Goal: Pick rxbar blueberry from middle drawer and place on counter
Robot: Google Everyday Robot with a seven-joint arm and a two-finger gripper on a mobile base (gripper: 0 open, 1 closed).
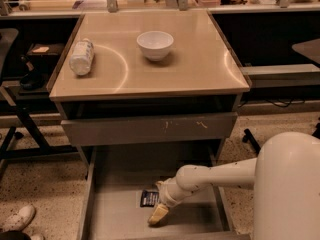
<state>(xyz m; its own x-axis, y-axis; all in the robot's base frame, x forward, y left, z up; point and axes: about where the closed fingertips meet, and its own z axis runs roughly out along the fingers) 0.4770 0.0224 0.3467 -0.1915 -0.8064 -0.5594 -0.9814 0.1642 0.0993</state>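
Note:
The rxbar blueberry [149,198], a small dark navy wrapper with pale lettering, lies flat on the grey floor of the open middle drawer [120,174]. My gripper [160,211] reaches down into the drawer from the right and sits right beside the bar, over its right edge, with its tan tip pointing to the drawer's front. The bar's right end is partly hidden behind the gripper. The tan counter [195,64] is above the drawer.
A white bowl [155,44] stands at the middle back of the counter. A clear plastic bottle [81,57] lies at its left. A grey drawer front with orange scuffs [150,129] juts out above the open drawer. A white shoe [17,217] is on the floor at left.

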